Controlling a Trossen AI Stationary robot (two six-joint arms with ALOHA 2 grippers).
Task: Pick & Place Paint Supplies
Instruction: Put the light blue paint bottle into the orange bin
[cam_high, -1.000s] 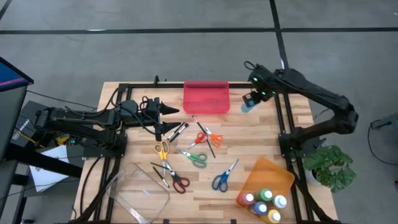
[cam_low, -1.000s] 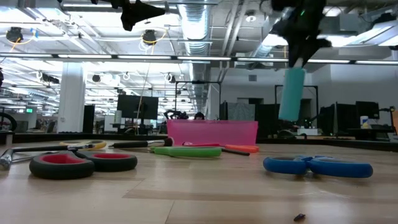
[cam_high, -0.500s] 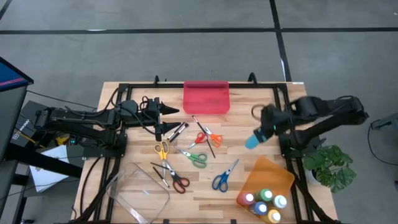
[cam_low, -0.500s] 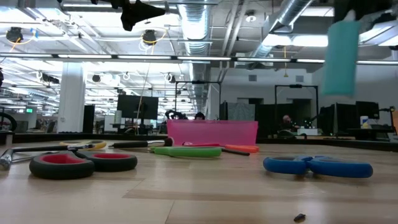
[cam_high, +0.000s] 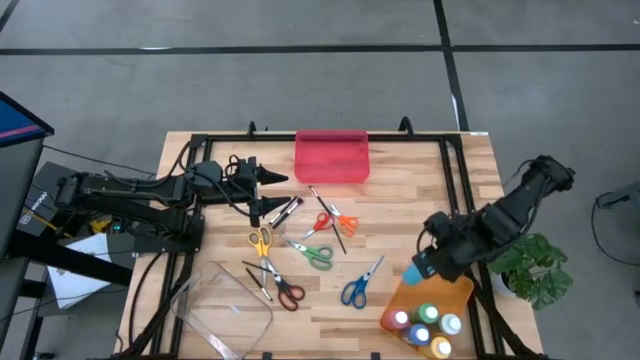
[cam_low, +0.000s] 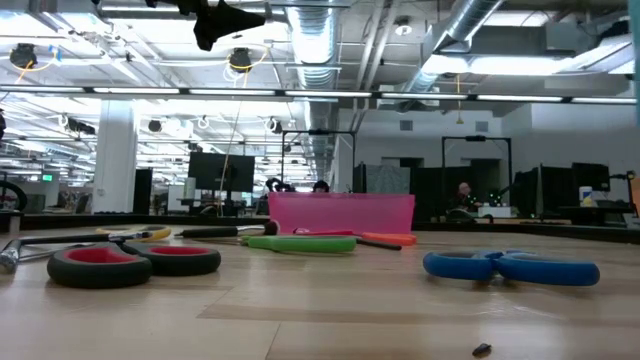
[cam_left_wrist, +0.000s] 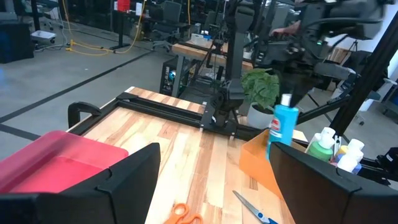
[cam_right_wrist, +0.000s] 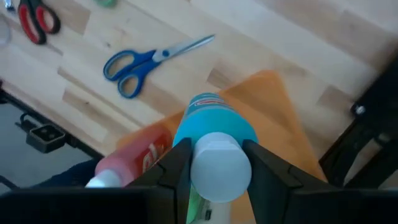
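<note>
I have the right gripper (cam_right_wrist: 214, 163) clamped on the white cap of a light-blue paint bottle (cam_high: 418, 270), which hangs cap-up over the far-left corner of the orange tray (cam_high: 452, 279) at the desk's (cam_high: 420, 200) front right. In the tray stand more white-capped bottles: red (cam_high: 396, 321), green (cam_high: 427, 314), blue (cam_high: 419, 335), yellow (cam_high: 438, 348) and a pale one (cam_high: 450, 324). From the right wrist view I see the blue scissors (cam_right_wrist: 149, 60) lying on the wood just beside the tray.

The left gripper (cam_high: 266, 196) waits over the desk's left middle with its fingers spread apart and nothing between them. Near it lie thin dark brushes (cam_high: 285, 210), then orange scissors (cam_high: 334, 219), yellow scissors (cam_high: 260, 241), green scissors (cam_high: 312, 254) and red scissors (cam_high: 280, 288). The red tray (cam_high: 331, 157) sits at the far edge, and the clear tray (cam_high: 224, 310) at the front left
</note>
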